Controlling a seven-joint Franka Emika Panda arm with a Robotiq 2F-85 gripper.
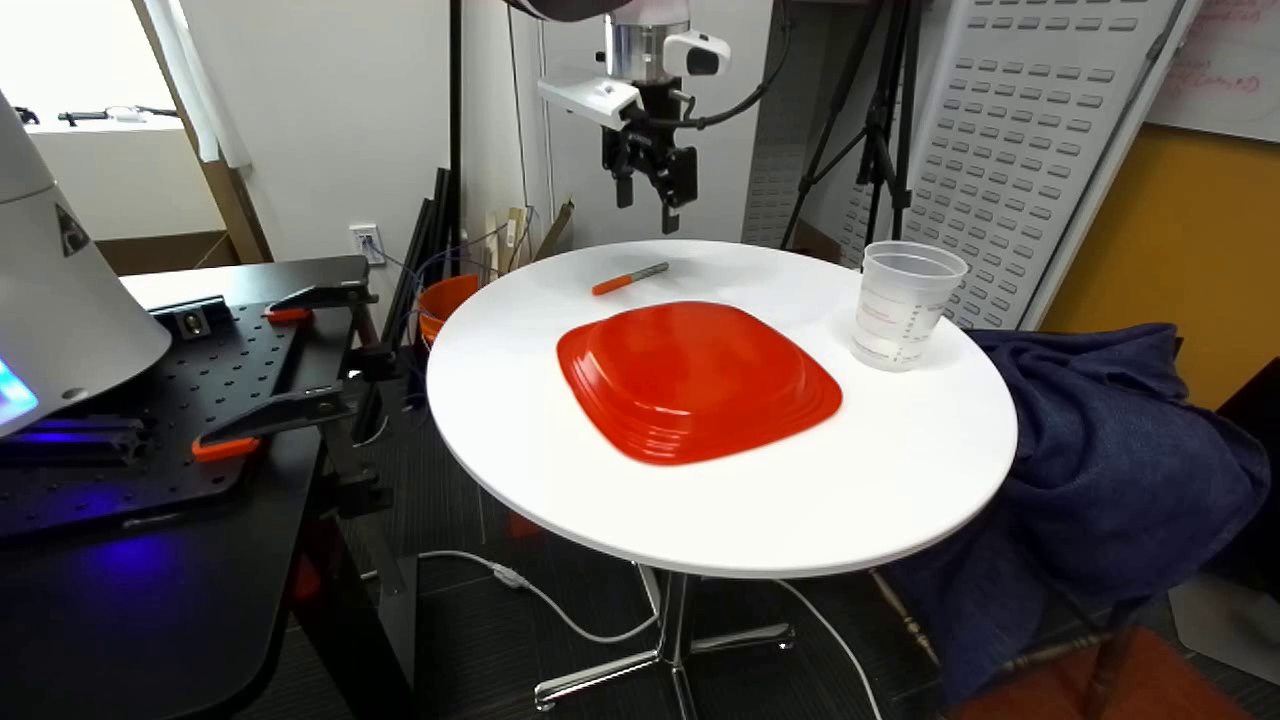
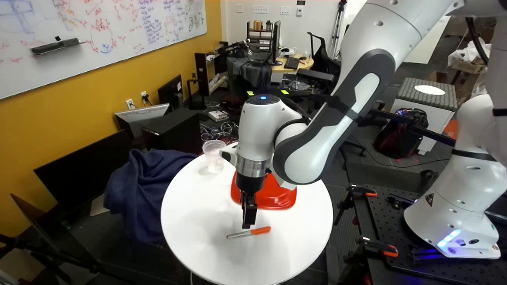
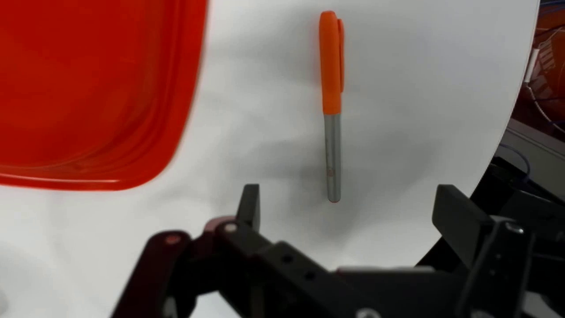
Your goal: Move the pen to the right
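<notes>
The pen (image 1: 628, 280) has an orange cap and a grey barrel. It lies flat on the white round table (image 1: 520, 440), beside the red plate. In an exterior view the pen (image 2: 249, 232) lies just below my fingertips in the picture. In the wrist view the pen (image 3: 332, 110) runs up and down, its grey end toward me and its cap away. My gripper (image 1: 648, 208) is above the table, apart from the pen. In the wrist view the gripper (image 3: 346, 194) is wide open and empty, and the pen's grey end shows between its two fingers.
A large red squarish plate (image 1: 700, 370) lies upside down on the table close to the pen; it also shows in the wrist view (image 3: 88, 88). A clear plastic cup (image 1: 900, 310) stands near the table's edge. A chair with dark blue cloth (image 1: 1110, 450) stands beside the table.
</notes>
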